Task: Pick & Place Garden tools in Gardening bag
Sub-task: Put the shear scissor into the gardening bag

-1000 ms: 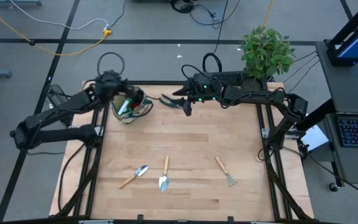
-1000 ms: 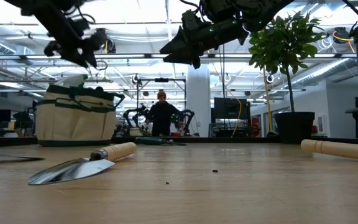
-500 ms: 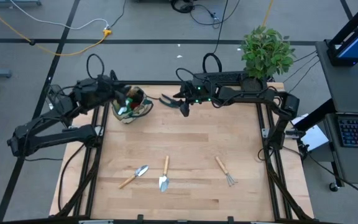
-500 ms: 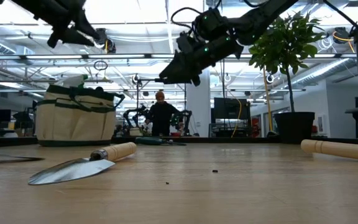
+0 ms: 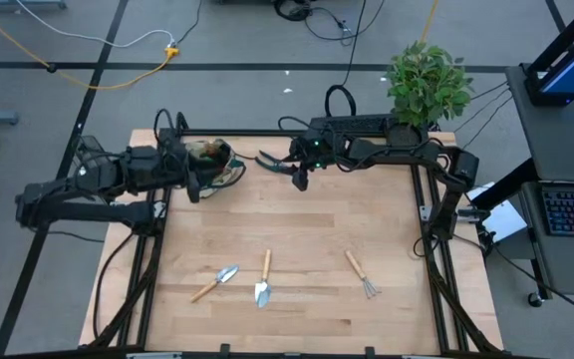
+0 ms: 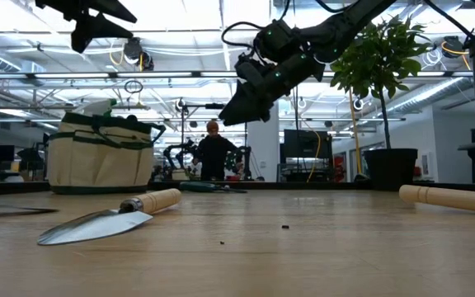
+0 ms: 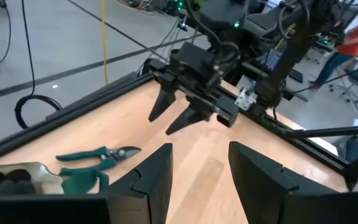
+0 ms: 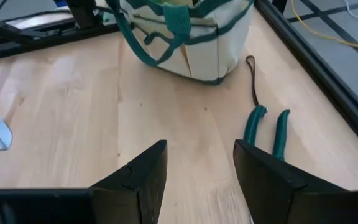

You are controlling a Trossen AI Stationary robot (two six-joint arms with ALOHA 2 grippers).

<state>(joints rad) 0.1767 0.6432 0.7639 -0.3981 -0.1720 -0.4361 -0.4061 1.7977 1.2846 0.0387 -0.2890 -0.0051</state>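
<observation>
While both arms hang above the far end of the counter, neither hand holds anything. The left hand is raised over the counter's far left corner with its fingers parted and nothing between them; the bag stands just beyond it, toward the right hand, its rim close to the fingertips. The right hand hovers a little farther along the far edge, fingers likewise apart and empty. The shears, green-handled, lie flat on the counter between that hand and the bag, just beside the hand and apart from the bag; in the right wrist view their handles show ahead of the fingers, with the bag past them. Well away from both hands, near the counter's front edge, lie a small trowel, a second trowel and a fork rake, each separate from the others.
</observation>
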